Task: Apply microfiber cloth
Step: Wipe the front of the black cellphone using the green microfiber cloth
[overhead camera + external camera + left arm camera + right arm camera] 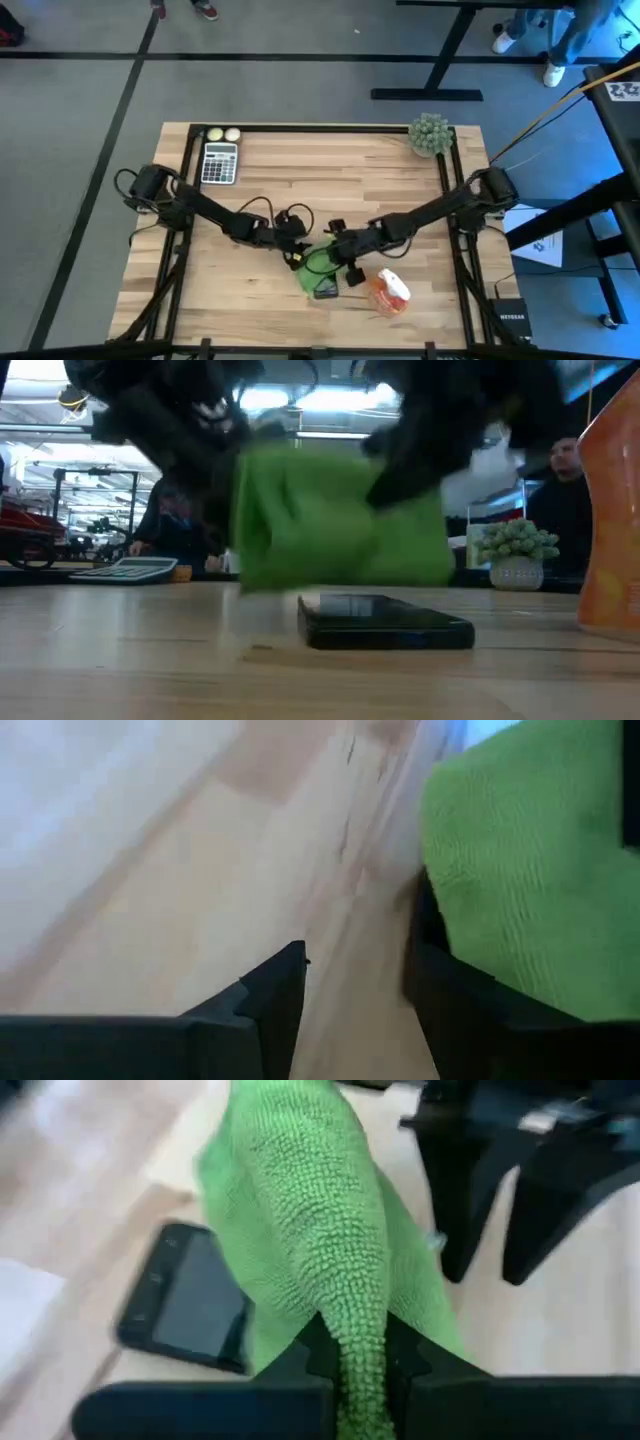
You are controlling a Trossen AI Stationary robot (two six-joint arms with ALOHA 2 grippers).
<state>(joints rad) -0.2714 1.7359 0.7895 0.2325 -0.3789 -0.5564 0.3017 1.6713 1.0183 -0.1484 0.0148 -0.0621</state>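
Observation:
The bright green microfiber cloth (316, 264) hangs bunched from my right gripper (360, 1345), which is shut on it. A black phone (185, 1300) lies flat on the wooden table (270, 180), screen up, partly under the cloth; in the low view the cloth (340, 520) hangs just beyond the phone (385, 622). My left gripper (355, 970) is open right beside the cloth (530, 860), with only bare table between its fingers. My right gripper pinches a raised, bunched fold of the cloth (358, 1330) between its two fingers, several layers together. The fingers come slanting down from the table's right. The cloth spreads out away from the fingers over one end of the phone. My left gripper: whether the outer side of one finger (450, 990) touches the cloth, I cannot tell.
An orange spray bottle (391, 292) stands just right of the phone near the front edge. A calculator (220, 162) and two pale balls (223, 134) sit at the far left, and a spiky ball plant (430, 133) at the far right corner. People stand beyond the table.

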